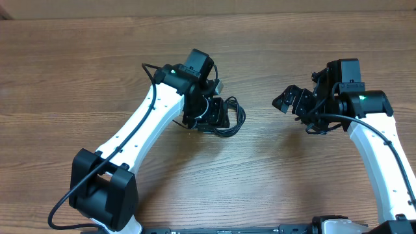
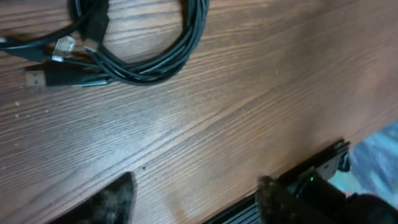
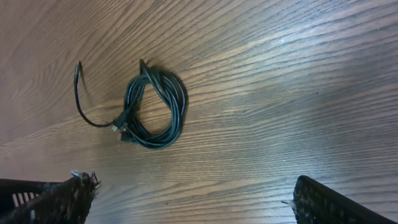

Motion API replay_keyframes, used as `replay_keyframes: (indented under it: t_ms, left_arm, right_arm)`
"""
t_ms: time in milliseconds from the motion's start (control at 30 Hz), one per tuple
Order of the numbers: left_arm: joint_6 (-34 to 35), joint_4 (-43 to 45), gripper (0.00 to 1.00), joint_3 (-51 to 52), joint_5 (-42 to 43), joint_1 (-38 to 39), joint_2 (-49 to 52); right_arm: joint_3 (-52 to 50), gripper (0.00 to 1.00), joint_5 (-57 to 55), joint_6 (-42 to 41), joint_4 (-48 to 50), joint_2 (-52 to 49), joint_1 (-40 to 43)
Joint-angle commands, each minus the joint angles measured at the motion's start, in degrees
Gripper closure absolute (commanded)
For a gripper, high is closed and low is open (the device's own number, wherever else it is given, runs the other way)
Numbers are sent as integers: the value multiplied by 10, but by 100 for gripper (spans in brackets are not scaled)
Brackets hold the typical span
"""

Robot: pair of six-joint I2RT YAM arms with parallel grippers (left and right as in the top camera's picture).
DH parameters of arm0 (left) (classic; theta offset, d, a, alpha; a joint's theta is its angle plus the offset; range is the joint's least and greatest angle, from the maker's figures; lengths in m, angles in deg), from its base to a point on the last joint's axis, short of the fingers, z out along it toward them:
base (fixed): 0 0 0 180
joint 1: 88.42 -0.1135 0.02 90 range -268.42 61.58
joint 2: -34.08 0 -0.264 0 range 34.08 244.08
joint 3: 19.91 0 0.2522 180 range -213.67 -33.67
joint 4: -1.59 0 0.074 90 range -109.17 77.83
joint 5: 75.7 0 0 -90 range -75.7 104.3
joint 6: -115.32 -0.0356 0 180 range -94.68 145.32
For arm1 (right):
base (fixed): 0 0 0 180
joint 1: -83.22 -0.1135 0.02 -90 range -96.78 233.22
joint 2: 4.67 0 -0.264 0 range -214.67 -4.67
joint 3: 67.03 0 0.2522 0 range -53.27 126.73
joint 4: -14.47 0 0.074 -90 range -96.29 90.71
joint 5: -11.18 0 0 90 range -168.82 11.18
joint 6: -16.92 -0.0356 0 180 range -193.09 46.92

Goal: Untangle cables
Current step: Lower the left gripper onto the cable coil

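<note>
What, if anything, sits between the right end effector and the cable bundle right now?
Nothing visible. In the right wrist view only bare table lies between the open right end effector and the cables. From overhead, the left end effector sits over the bundle's left side.

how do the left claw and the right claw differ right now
The left claw hovers close by the cables, which show only in part at the top of its wrist view. The right claw stands well apart from them over bare wood, and its wrist view shows them whole and small. The right claw's jaws also look spread wider than the left claw's. Both are open and hold nothing.
</note>
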Motion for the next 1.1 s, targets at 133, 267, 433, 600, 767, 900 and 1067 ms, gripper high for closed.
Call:
replay_keyframes:
  t_ms: [133, 267, 433, 600, 767, 900, 1067]
  left_arm:
    - [16, 17, 1, -7, -26, 32, 6]
    - [16, 33, 1, -7, -26, 44, 6]
    - [16, 63, 1, -7, -50, 46, 6]
    - [15, 64, 0, -7, -75, 46, 6]
    - [16, 70, 1, -7, -85, 46, 6]
    - [16, 103, 0, -7, -84, 46, 6]
    - [16, 120, 96, 4, -85, 65, 6]
  right_arm:
    - [7, 0, -1, -9, 0, -2, 0]
    - [7, 0, 1, -9, -9, -2, 0]
    - [7, 0, -9, -8, 15, -2, 0]
    - [7, 0, -42, -8, 17, -2, 0]
    - [7, 0, -38, -8, 54, -2, 0]
    - [7, 0, -37, -10, 79, -2, 0]
    - [4, 96, -34, -10, 56, -2, 0]
